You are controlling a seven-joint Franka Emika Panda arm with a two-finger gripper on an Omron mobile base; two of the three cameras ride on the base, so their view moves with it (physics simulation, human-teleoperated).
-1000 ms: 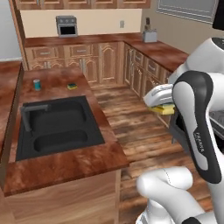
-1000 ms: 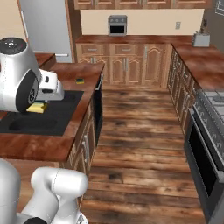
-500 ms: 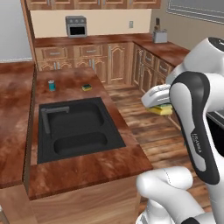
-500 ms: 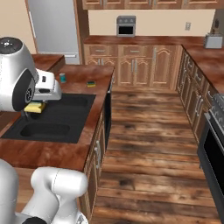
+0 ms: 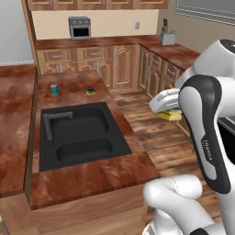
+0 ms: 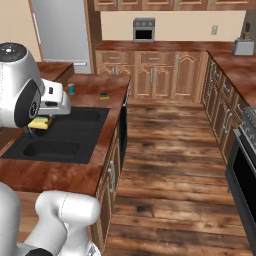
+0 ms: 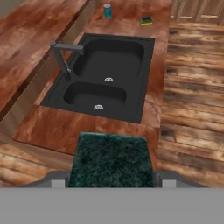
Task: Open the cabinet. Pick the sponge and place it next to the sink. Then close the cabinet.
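My gripper is shut on the sponge, whose dark green scrub face fills the space between the fingers. Its yellow body shows under the white hand, held over the wooden floor to the right of the island. From the other side the sponge hangs in front of the black double sink. The sink lies ahead of the hand, its dark faucet on the left rim. Only the bottom strips of wall cabinets show on the far wall; I cannot tell if one is the cabinet.
A second yellow-green sponge and a teal cup sit on the island counter beyond the sink. Low cabinets with drawers line the far wall and right side. A toaster stands on the right counter. Wooden floor lies between.
The whole picture has shifted: the base has moved, bringing the island and sink nearer and more central. The gripper keeps its hold on the sponge, and the arm's pose looks the same.
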